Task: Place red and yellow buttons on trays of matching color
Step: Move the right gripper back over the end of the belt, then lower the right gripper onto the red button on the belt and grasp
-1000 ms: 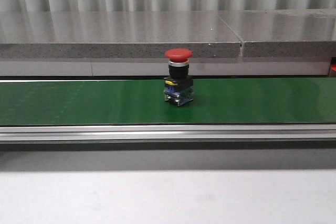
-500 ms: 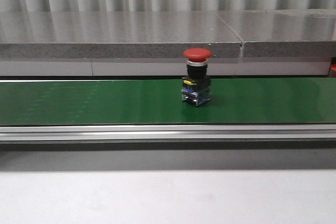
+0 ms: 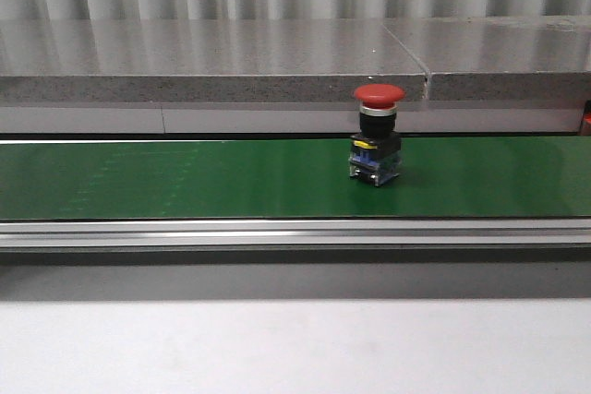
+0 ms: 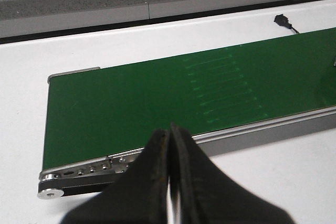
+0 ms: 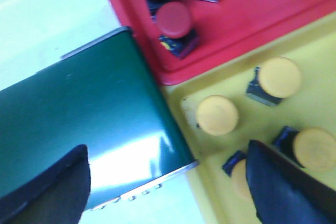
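On the green conveyor belt (image 3: 185, 177) a red button (image 3: 377, 136) stands upright right of centre, our left gripper (image 4: 170, 182) with jaws closed on nothing and our right gripper (image 5: 168, 182) jaws open, risking toppling it if we grab late.

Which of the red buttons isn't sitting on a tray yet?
The red button standing upright on the green belt. The other red buttons already sit on the red tray.
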Robot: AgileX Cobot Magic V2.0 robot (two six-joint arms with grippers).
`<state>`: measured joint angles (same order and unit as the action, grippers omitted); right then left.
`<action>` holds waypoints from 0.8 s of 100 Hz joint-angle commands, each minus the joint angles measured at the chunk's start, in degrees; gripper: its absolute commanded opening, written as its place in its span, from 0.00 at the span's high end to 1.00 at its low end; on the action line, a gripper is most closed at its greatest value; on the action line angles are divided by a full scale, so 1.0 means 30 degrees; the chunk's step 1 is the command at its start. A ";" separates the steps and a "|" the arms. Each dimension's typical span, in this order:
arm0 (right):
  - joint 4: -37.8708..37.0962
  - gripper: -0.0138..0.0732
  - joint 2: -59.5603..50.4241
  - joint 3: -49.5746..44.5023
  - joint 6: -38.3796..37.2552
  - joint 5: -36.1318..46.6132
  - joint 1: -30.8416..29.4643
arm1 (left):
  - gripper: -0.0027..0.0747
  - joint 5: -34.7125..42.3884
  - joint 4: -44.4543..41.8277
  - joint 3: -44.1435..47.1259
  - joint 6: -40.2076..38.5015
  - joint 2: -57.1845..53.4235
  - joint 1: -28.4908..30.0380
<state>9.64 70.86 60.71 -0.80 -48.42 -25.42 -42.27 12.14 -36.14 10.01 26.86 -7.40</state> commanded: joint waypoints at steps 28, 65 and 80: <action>0.0184 0.15 -0.0322 0.2693 0.0267 -0.1048 0.5432 | 0.99 0.1449 0.0383 -0.0492 -0.0025 0.0081 -0.0151; 0.0184 0.15 -0.0153 0.4667 0.1047 -0.2837 0.8573 | 0.99 0.1449 0.0383 -0.0492 -0.0025 0.0081 -0.0151; 0.0184 0.15 0.0857 0.5735 0.1282 -0.4060 0.9726 | 0.99 0.1449 0.0383 -0.0492 -0.0025 0.0081 -0.0151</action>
<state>9.74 73.04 74.72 1.93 -60.79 2.14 -42.27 12.14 -36.14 10.01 26.86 -7.40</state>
